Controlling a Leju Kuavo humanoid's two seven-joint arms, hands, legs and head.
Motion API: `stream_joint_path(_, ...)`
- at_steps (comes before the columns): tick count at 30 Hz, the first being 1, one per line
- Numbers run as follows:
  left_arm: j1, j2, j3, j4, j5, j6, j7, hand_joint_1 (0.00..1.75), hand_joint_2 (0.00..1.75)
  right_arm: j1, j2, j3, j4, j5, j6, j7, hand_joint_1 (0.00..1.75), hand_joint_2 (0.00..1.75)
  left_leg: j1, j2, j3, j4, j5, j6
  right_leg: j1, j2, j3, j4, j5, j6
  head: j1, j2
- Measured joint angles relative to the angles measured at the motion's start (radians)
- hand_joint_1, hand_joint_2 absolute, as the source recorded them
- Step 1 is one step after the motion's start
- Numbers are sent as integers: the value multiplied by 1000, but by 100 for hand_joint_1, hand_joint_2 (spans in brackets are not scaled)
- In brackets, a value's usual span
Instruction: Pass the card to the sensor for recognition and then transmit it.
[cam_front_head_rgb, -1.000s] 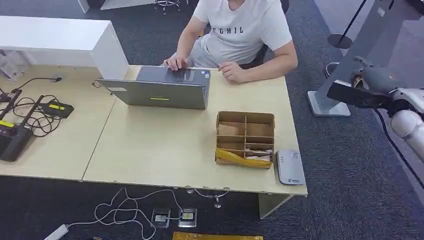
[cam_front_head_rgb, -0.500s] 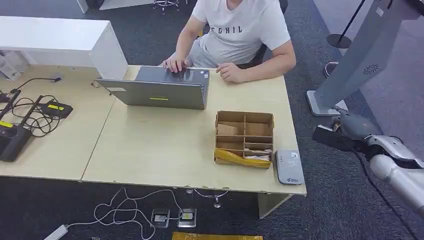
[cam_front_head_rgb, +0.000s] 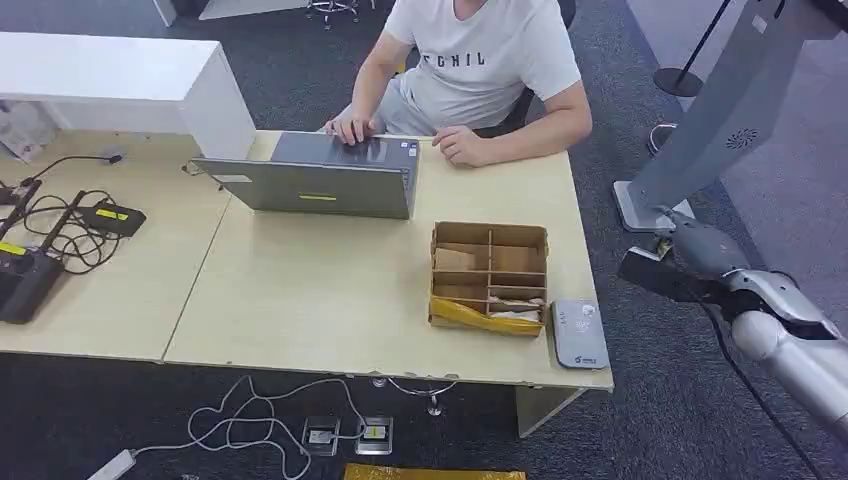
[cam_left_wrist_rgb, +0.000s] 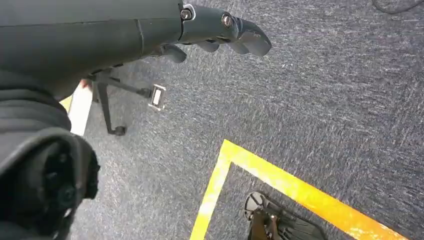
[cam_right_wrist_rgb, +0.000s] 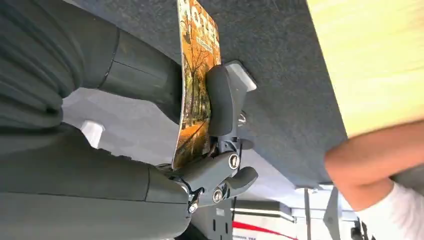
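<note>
Right hand (cam_front_head_rgb: 690, 262) off the right edge of the surface (cam_front_head_rgb: 330, 290), out over the dark grey carpet (cam_front_head_rgb: 680, 400), about level with the cardboard tray. Fingers (cam_right_wrist_rgb: 220, 100) clamped on the card (cam_right_wrist_rgb: 195, 90), thumb on the other face; card a thin flat rectangle printed in orange and yellow with large letters at one end, seen from its printed face in the right wrist view. In the head view, card hidden in the hand, which shows as a dark flat shape ahead of a silver forearm.

Sensor (cam_front_head_rgb: 581, 334) flat at the front right corner of the surface: a grey rounded slab with a small blue mark. Just beside it, toward the middle, a cardboard tray (cam_front_head_rgb: 489, 276) split into compartments, yellow tape along its front wall, pale scraps in the front cells. Grey open laptop (cam_front_head_rgb: 320, 180) at the far edge, a person (cam_front_head_rgb: 480, 70) in a white printed shirt seated behind it, both hands at the far edge. Black cables and small black boxes (cam_front_head_rgb: 60, 235) toward the left edge. Grey slanted stand (cam_front_head_rgb: 700, 130) on a flat base on the carpet behind the right hand.

Left hand (cam_left_wrist_rgb: 220, 30) hanging over the carpet, dark fingers loosely curved, holding nothing; yellow floor tape (cam_left_wrist_rgb: 280, 185) below.
</note>
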Motion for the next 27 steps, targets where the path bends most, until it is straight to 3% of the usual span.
stream_joint_path(27,-1,6,-9,0,-18,-4,0,0,0,78,32,1,-77,11,4,37,175,175,0,0,0,0,0,0,0,0,0,0,0,0,0,0)
